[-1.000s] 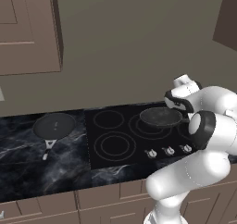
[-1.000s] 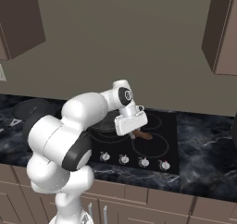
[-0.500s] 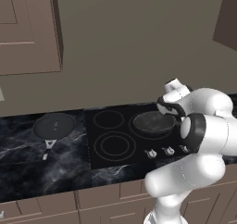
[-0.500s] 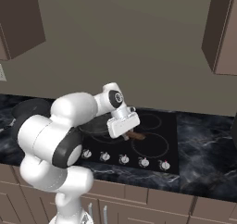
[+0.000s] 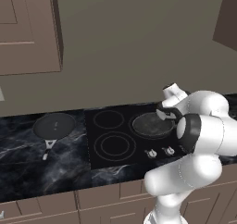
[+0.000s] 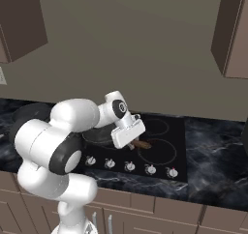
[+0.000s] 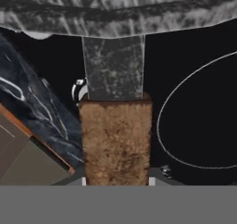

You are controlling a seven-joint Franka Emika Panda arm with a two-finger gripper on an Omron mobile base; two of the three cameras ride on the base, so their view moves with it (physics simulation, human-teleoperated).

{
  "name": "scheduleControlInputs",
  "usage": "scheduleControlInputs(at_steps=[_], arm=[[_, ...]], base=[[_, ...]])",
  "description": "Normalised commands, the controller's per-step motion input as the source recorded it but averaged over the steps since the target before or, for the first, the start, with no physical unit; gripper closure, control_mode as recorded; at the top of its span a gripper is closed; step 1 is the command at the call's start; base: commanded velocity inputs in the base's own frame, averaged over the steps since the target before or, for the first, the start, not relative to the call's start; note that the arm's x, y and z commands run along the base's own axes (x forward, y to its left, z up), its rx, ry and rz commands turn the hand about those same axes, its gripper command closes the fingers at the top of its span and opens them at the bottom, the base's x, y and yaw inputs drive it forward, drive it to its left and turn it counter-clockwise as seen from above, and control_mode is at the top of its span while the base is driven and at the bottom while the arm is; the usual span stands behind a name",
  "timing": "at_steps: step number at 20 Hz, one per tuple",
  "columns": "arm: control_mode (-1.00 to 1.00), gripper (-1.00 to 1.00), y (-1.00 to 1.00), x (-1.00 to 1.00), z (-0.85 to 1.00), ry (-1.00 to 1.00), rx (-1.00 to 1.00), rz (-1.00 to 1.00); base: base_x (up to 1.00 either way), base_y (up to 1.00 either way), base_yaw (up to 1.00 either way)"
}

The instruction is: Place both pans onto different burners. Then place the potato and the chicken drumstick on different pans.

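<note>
My gripper [image 6: 129,133] is shut on the brown wooden handle [image 7: 115,140] of the dark grey pan [image 5: 152,124]. That pan lies low over the black cooktop [image 5: 99,158], toward the middle of its back half, and I cannot tell whether it touches the glass. In the hand view its grey neck and rim [image 7: 115,10] lie straight ahead, with a burner ring [image 7: 194,121] to the right. The black pan [image 5: 55,125] with the short handle sits on the marble counter left of the cooktop. Two bare burners [image 5: 115,145] show at the cooktop's left. The potato and chicken drumstick are out of view.
A row of silver knobs [image 6: 130,166] runs along the cooktop's front edge. More burner rings [image 6: 157,152] lie right of the held handle. Dark marble counter [image 6: 218,151] stretches to both sides, with wall cabinets [image 5: 28,28] above and drawers below.
The arm has carried the grey pan a little to the left and lower over the cooktop. The black pan on the counter has not moved.
</note>
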Motion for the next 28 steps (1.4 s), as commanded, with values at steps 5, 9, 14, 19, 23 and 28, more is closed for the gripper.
scheduleControlInputs(at_steps=[5,9,14,19,23,28], arm=[[-1.0,1.0,-0.01,0.25,-0.02,-0.01,0.0,0.0],[-1.0,1.0,-0.14,0.33,-0.02,0.0,0.0,0.0],[-1.0,1.0,-0.23,0.24,-0.1,0.0,0.0,0.0],[-1.0,1.0,-0.03,0.06,-0.25,0.0,0.0,0.0],[-1.0,1.0,0.0,0.0,-0.42,0.0,0.0,0.0],[-1.0,1.0,0.0,0.03,-0.2,0.0,0.0,0.0]], base=[[0.0,0.0,0.0],[0.0,0.0,0.0],[0.0,0.0,0.0],[0.0,0.0,0.0],[0.0,0.0,0.0],[0.0,0.0,0.0]])
